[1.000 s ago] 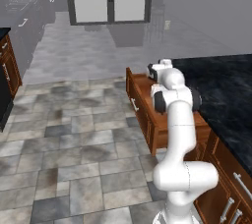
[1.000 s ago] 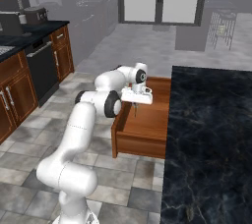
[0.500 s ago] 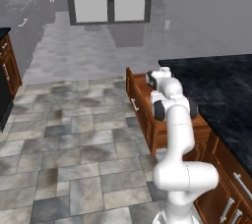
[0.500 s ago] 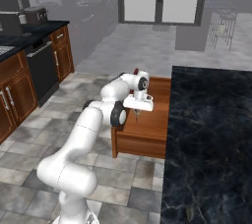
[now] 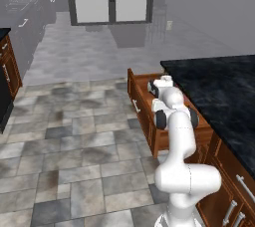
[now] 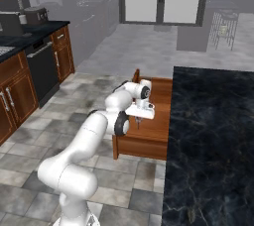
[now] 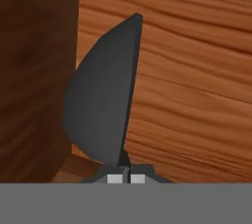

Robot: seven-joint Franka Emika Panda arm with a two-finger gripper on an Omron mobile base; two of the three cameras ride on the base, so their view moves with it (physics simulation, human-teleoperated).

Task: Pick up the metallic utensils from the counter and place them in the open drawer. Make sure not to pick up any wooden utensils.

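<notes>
- Hand view: the end effector (image 7: 126,173) is seen clenched on a dark grey, curved utensil (image 7: 106,100), possibly the metal spoon's bowl; too close to be certain.
- The utensil is held over the wooden floor of the open drawer (image 7: 197,70), near its darker wall.
- Right base view: the end effector (image 6: 138,119) is lowered inside the open drawer (image 6: 154,138), beside the counter (image 6: 213,136).

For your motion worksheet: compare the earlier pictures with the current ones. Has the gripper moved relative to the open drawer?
Yes. The gripper has come down and back over the open drawer, away from its far end, and now hangs low inside it.
</notes>
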